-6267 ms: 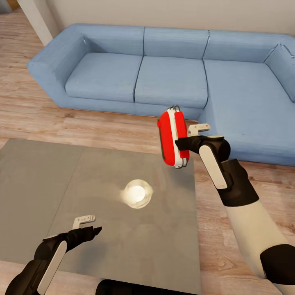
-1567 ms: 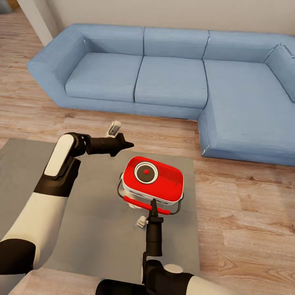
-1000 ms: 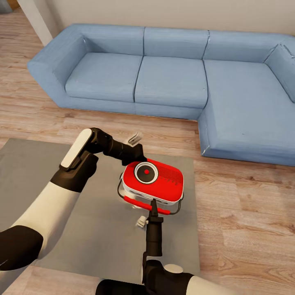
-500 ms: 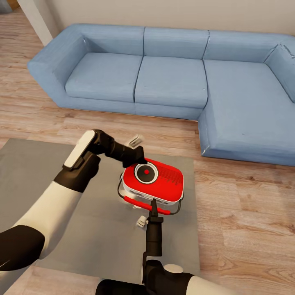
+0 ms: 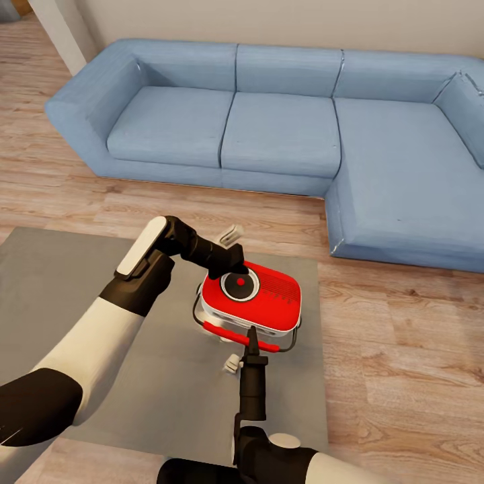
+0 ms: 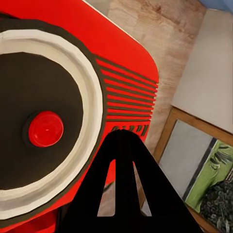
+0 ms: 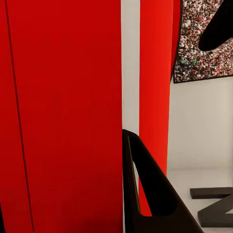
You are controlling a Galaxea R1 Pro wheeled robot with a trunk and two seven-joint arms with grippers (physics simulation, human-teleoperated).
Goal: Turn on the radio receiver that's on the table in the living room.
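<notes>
The red radio receiver (image 5: 259,302) is held flat just above the far right part of the grey table (image 5: 121,349), its round black-and-white dial (image 5: 240,285) with a red button facing up. My right gripper (image 5: 251,334) comes from the near side and is shut on the radio's red handle bar (image 5: 232,334). My left gripper (image 5: 225,267) is shut, its tips at the dial's far left rim. In the left wrist view, its black fingers (image 6: 124,189) meet in a point beside the dial and the red button (image 6: 45,128). The right wrist view is close on the red radio (image 7: 63,107), with one finger (image 7: 145,194) against it.
A blue L-shaped sofa (image 5: 282,128) runs along the far side and down the right. Wood-plank floor (image 5: 403,349) lies between it and the table's right edge. A crowd picture (image 7: 204,43) and a black letter (image 7: 218,208) are seen past the radio.
My left gripper has moved right and a little down, from beside the radio's far left corner onto the rim of the dial. The radio and right arm have stayed put.
</notes>
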